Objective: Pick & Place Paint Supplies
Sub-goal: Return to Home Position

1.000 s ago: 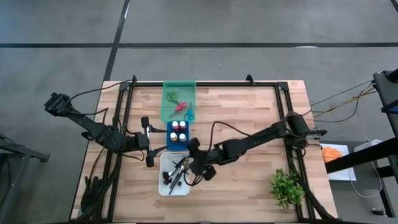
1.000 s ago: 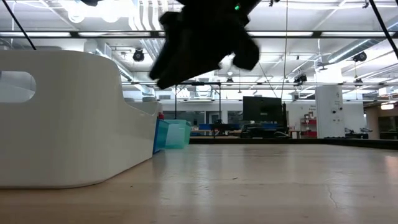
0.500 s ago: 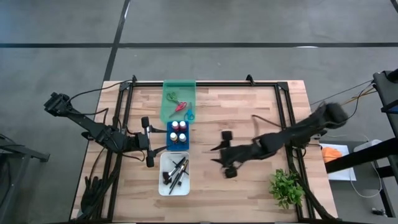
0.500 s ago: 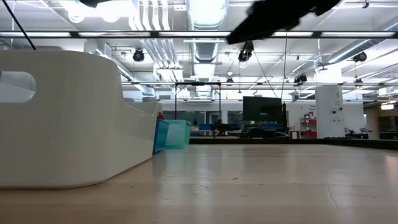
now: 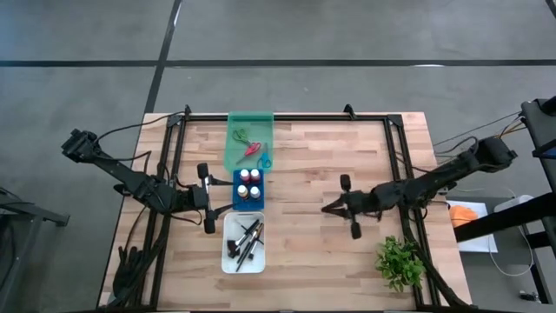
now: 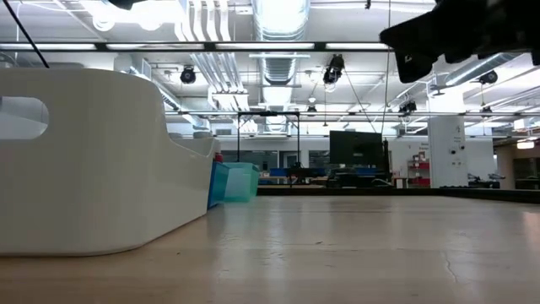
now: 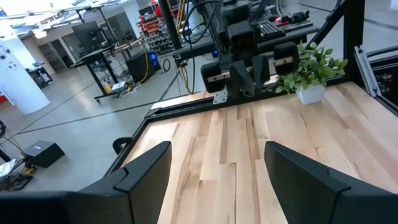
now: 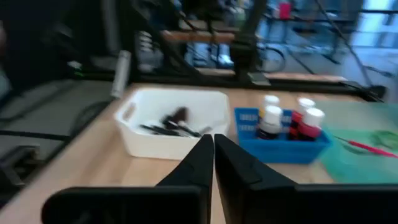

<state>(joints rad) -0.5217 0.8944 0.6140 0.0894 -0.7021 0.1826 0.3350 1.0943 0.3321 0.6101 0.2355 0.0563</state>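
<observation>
Your right arm reaches in from the worktop's right edge, stretched high above the wood toward the middle. Its gripper has the fingers pressed together over bare wood, well apart from the trays. Your left gripper waits just beside the blue tray, fingers spread wide. The brushes lie in the white bin, the paint bottles stand in the blue tray, and the scissors lie in the green tray. The worktop is pale wood planks; beyond it is a hall with strip lights overhead.
</observation>
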